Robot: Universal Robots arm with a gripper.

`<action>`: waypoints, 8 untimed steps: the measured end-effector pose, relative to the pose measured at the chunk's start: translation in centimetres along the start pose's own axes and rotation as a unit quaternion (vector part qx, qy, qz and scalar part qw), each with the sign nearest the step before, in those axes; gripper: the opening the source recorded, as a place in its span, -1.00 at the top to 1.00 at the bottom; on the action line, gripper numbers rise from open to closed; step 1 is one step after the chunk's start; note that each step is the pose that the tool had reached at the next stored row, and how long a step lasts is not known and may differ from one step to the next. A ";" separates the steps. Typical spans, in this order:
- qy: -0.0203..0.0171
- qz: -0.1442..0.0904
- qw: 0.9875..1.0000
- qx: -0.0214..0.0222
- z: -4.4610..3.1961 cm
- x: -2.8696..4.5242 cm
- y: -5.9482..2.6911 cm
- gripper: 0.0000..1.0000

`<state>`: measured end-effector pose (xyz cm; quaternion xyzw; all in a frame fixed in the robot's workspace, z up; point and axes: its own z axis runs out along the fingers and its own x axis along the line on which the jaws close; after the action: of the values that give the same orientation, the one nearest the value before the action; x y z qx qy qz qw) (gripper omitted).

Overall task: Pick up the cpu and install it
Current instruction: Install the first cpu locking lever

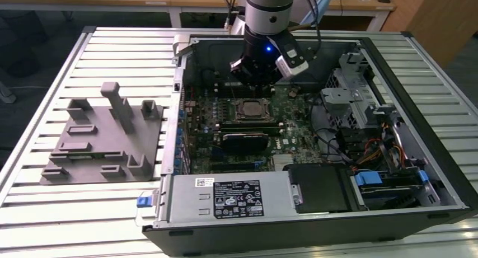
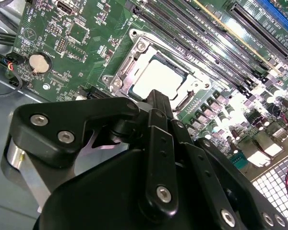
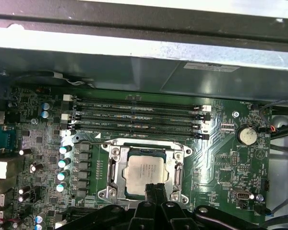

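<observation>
Hand [image 3: 154, 188] pressed together, empty, tips over edge of cpu [image 3: 144, 171] seated in socket [image 3: 114, 167].

Bright light glares off the cpu [image 2: 156, 79] (washed nearly white), while the case wall [image 1: 212, 59] lies in shadow.

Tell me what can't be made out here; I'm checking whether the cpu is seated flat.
- First wrist view: the gripper hides one edge of the cpu.
- Second wrist view: the gripper's black body covers part of the cpu and the socket.
- Exterior view: the cpu is too small to judge whether it lies flat.
</observation>
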<state>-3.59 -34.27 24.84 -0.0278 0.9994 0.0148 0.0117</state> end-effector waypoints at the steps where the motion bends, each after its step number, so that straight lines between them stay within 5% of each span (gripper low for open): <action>1: 0.000 0.000 1.000 0.000 0.00 0.00 0.00 0.79; 8: 0.000 0.000 1.000 0.000 -0.02 0.11 0.01 0.79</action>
<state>-3.70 -34.27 24.85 -0.0278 0.9994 0.0147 0.0116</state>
